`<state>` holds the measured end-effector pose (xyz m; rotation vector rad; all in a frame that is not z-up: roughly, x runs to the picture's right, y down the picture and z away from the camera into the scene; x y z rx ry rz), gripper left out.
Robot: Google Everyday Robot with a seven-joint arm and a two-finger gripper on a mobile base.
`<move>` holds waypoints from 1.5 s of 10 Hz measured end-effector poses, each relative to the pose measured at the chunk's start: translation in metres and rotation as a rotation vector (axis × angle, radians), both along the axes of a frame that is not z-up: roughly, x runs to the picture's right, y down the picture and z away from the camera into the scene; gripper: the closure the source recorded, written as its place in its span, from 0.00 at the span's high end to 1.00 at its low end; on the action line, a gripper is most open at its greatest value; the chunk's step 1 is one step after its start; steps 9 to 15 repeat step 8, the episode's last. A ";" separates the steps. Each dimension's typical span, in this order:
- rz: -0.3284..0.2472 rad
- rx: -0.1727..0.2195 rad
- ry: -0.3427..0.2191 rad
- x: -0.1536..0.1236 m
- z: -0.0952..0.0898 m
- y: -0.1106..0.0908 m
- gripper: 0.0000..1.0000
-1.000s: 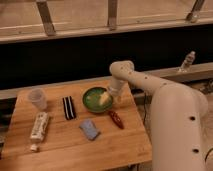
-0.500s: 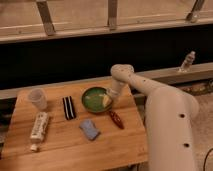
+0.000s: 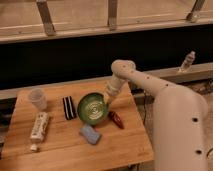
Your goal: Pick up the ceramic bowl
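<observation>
The ceramic bowl (image 3: pixel 93 108) sits near the middle of the wooden worktop (image 3: pixel 60 150), a round glossy green dish with a darker rim, and it serves here as the landmark for everything else. It looks tipped, its open face turned toward the camera and its right rim raised, though whether its left edge rests on the wood cannot be told.

The tool (image 3: pixel 108 99) is at the bowl's upper right rim, at the end of the white arm (image 3: pixel 150 87) that reaches in from the right. Its fingers are closed on the rim.

Just left of the bowl lies a dark flat rectangular object (image 3: pixel 69 107), close beside the rim but not clearly touching it. Further left of the bowl, near the worktop's far left corner, stands a small translucent plastic cup (image 3: pixel 37 99), upright. Below the cup, and well left of the bowl, lies a white tube (image 3: pixel 38 128) with its cap toward the front edge.

Just below the bowl, toward the front, lies a blue sponge-like block (image 3: pixel 90 134). To the bowl's lower right lies a small red object (image 3: pixel 116 119), just beside the rim.

Far to the right of the bowl, beyond the arm, 1 clear bottle (image 3: pixel 187 61) stands on the ledge behind the worktop
</observation>
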<state>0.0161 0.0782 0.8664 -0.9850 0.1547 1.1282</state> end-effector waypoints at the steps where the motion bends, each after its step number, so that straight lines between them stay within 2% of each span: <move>1: 0.051 0.011 -0.026 0.007 -0.010 -0.012 0.00; 3: 0.134 0.003 -0.110 0.010 -0.025 -0.031 0.00; 4: 0.196 0.005 -0.158 0.013 -0.029 -0.049 0.00; 5: 0.200 0.002 -0.168 0.012 -0.030 -0.053 0.00; 8: 0.215 0.025 -0.172 -0.014 -0.017 -0.107 0.00; 15: 0.215 0.025 -0.172 -0.014 -0.017 -0.107 0.00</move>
